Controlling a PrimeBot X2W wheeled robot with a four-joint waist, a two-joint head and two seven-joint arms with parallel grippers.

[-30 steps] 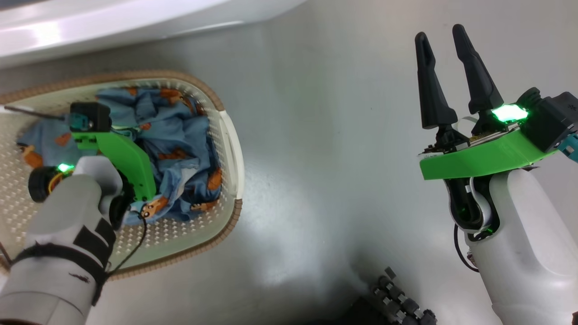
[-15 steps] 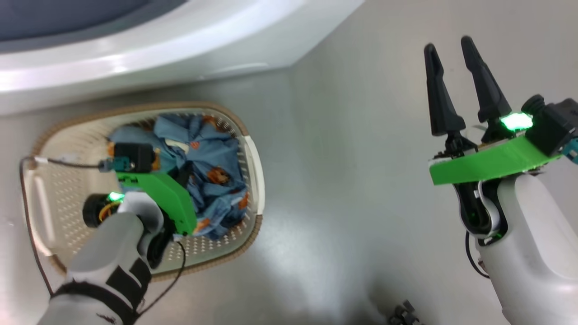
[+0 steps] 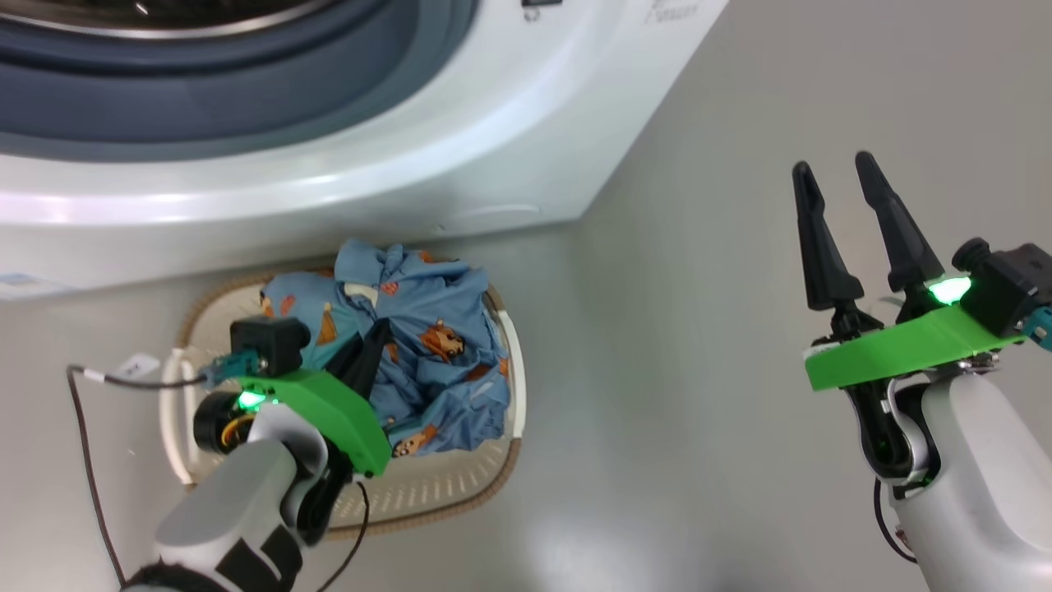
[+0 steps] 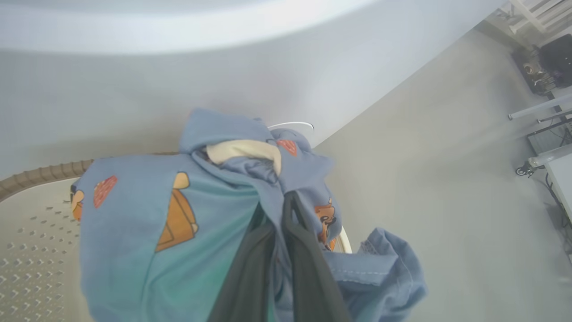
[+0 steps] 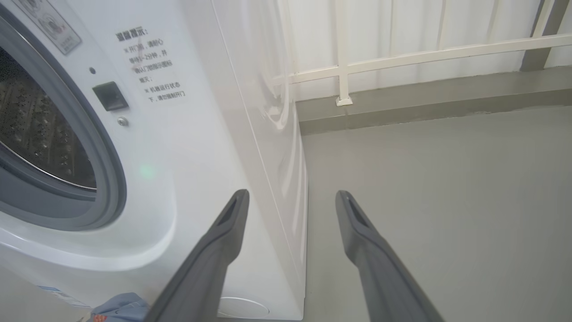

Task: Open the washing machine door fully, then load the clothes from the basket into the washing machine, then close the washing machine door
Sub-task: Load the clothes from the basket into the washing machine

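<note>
The clothes (image 3: pixel 436 362), light blue with orange-brown bears, bunch up over the cream basket (image 3: pixel 511 362) on the floor before the washing machine (image 3: pixel 411 164). My left gripper (image 3: pixel 380 330) is shut on a fold of the clothes (image 4: pixel 134 232), and the cloth drapes round its dark fingers (image 4: pixel 308 259) above the basket's perforated floor (image 4: pixel 31 250). My right gripper (image 3: pixel 832 164) hangs open and empty over bare floor to the right. Its wrist view looks between the gripper's tips (image 5: pixel 291 194) at the machine's side edge and the floor, with the grey gasket and steel drum (image 5: pixel 35 134) off to the left. The washing machine door is out of view.
Grey floor (image 3: pixel 699 370) stretches right of the machine and basket. A white railing (image 5: pixel 402 58) and pale curtain stand behind the machine's side. A dark cable (image 3: pixel 82 444) loops from my left wrist. Trolley legs and dark gear (image 4: pixel 549 67) stand far off.
The head camera has tilted up, bringing the machine's front and gasket into view. My left gripper has risen from the basket with the clothes bunched in it. The right gripper stays open.
</note>
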